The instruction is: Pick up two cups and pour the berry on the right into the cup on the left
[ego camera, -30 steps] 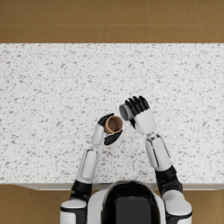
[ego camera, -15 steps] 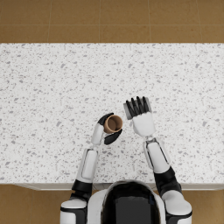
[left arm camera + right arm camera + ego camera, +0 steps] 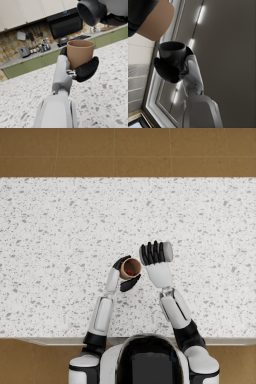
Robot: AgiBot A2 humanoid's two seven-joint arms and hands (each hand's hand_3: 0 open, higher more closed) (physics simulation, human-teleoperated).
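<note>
Head view: left hand fingers wrap upright brown cup; right hand fingers clasp tipped dark cup.

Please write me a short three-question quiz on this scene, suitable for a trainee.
1. True or false: the left robot hand holds the brown cup upright.
2. Which cup is tipped over, mouth toward the other? A) the brown cup B) the dark cup C) neither
3. Fill in: in the head view, something red shows inside the ___ cup.

Key:
1. True; the left wrist view shows it upright in the fingers.
2. B; the right robot hand holds it tilted above the brown cup.
3. Brown.
</note>
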